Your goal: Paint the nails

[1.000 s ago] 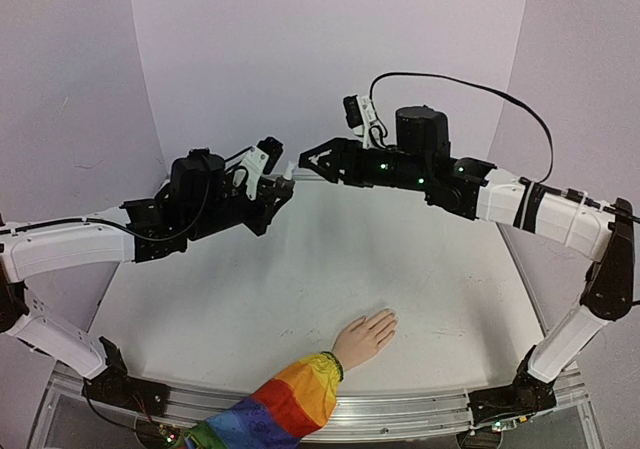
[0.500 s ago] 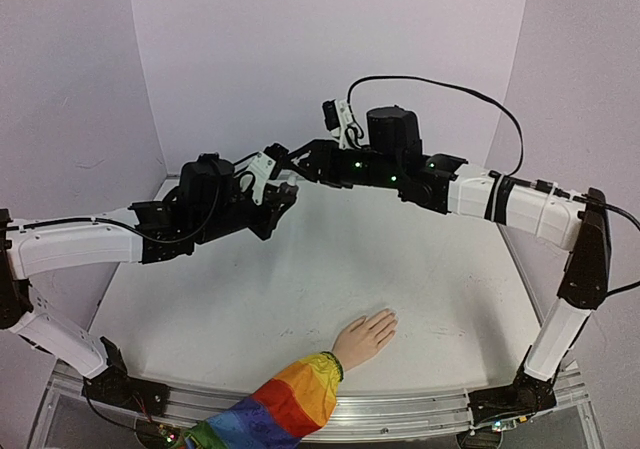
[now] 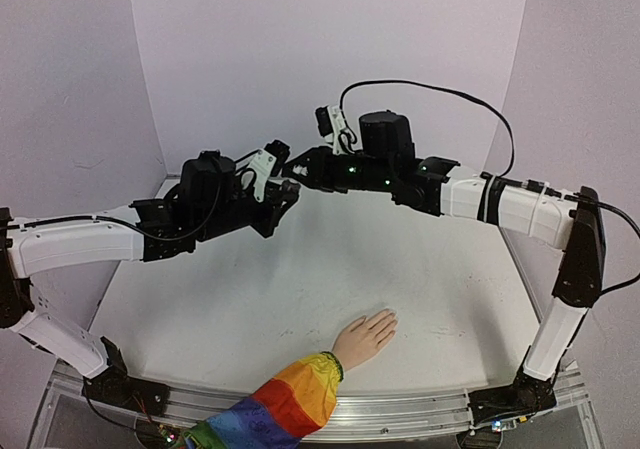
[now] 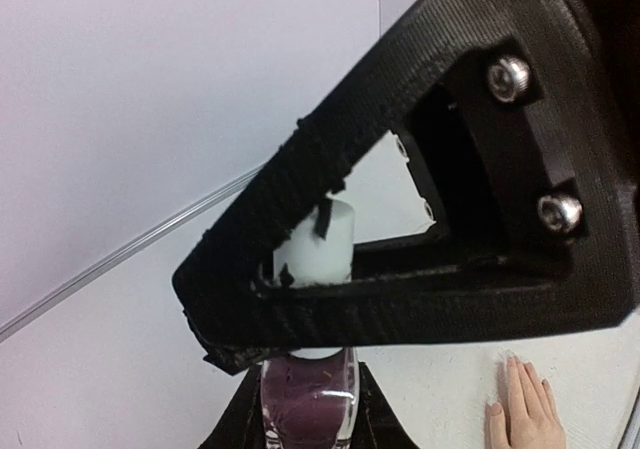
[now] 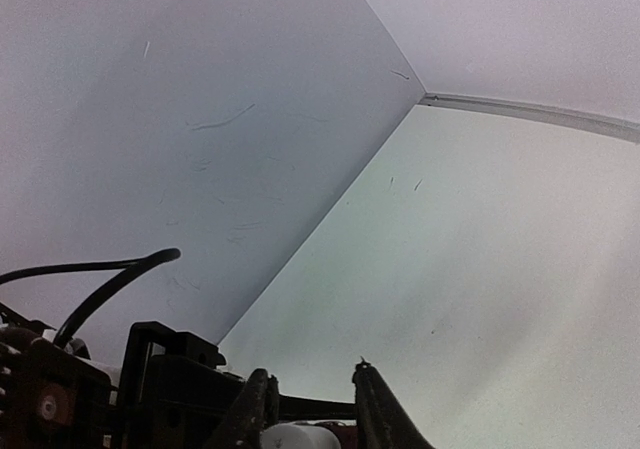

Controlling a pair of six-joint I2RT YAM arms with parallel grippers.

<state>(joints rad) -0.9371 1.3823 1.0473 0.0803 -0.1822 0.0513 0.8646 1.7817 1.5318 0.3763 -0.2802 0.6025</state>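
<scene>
Nails (image 4: pixel 493 407) are your target: tiny, hard and smooth, moulded into a mannequin hand (image 3: pixel 366 336) that looks light and stiff. You do not grip them at all. You only touch them with a wet brush, and I judge that too much pressure could slide the whole hand on the counter (image 3: pixel 300 269). That hand lies palm down close to the near edge, a little right of the middle, fingers aimed at the far right corner, with its rainbow sleeve (image 3: pixel 285 401) running off the near edge.

What you do hold is the polish bottle (image 4: pixel 308 394). It is small glass, likely slick and breakable, so take it low on the body and work the white cap (image 4: pixel 322 241) from above. Your left gripper (image 4: pixel 308 427) has its fingers closed on the bottle's sides, up in the air over the far half of the counter, left of the middle. Your right gripper (image 5: pixel 305 409) has its fingers set narrow either side of the cap; whether they actually pinch it I cannot tell.

The overhead view shows you that bottle and hand are well apart, but the arms hide the bottle itself. The left wrist view shows the dark polish, the cap and a few nails. The right wrist view shows only the cap's top between its fingers.
</scene>
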